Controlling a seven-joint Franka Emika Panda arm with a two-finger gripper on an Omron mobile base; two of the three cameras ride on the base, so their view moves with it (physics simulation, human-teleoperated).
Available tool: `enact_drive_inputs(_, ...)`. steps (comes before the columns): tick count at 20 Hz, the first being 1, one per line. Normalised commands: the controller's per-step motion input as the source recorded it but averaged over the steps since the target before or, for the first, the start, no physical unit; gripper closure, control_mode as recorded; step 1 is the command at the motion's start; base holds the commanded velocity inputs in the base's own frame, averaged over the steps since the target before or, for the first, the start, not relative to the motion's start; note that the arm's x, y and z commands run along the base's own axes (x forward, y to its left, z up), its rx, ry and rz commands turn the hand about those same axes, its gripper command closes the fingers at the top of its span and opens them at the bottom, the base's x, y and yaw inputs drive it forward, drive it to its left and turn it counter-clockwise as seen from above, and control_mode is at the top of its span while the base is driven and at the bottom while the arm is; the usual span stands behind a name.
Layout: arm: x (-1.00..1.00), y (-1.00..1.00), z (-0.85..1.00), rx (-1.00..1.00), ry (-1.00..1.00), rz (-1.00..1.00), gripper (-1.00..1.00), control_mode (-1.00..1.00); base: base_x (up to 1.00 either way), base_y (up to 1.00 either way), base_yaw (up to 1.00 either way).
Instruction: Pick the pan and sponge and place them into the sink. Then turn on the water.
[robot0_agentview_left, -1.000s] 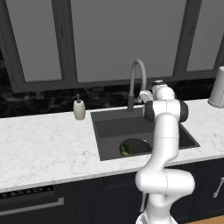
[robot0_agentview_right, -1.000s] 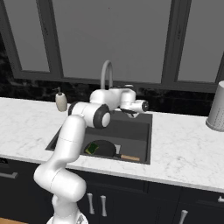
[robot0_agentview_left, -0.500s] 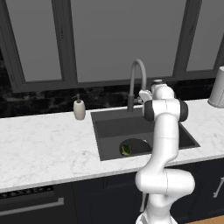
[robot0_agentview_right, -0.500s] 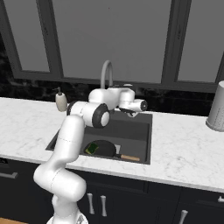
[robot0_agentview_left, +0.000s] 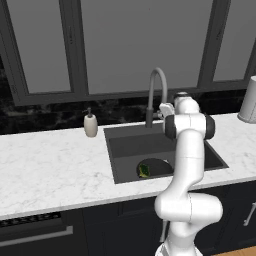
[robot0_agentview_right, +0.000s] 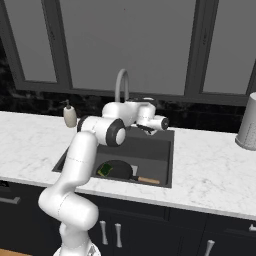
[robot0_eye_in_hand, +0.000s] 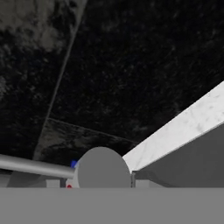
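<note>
1. Pan (robot0_agentview_right: 116, 170) lies in sink (robot0_agentview_right: 165, 162), handle toward the right.
2. Sponge (robot0_agentview_right: 104, 170) sits w/ it, touching pan's left edge.
3. Gripper (robot0_agentview_right: 148, 129) is at faucet (robot0_agentview_right: 121, 82) base; jaws apart or together: can't tell.

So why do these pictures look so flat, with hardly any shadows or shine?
They are rendered: in the left base view the counter is evenly lit, the sink simply dark; in the right base view the pan has no glare; the hand view is coarse and grainy on the black wall.
</note>
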Motion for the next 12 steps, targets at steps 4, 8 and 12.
enact_drive_inputs(4, 0.11, 0.0, 0.0, 0.22, 0.01, -0.05, 1.0, -1.0, 0.0, 0.0, 0.0)
enact_drive_inputs(8, 0.14, -0.01, 0.0, 0.23, 0.04, -0.14, 1.0, -1.0, 0.0, 0.0, 0.0)
enact_drive_inputs(12, 0.1, -0.08, 0.0, 0.19, 0.12, -0.21, 1.0, -1.0, 0.0, 0.0, 0.0)
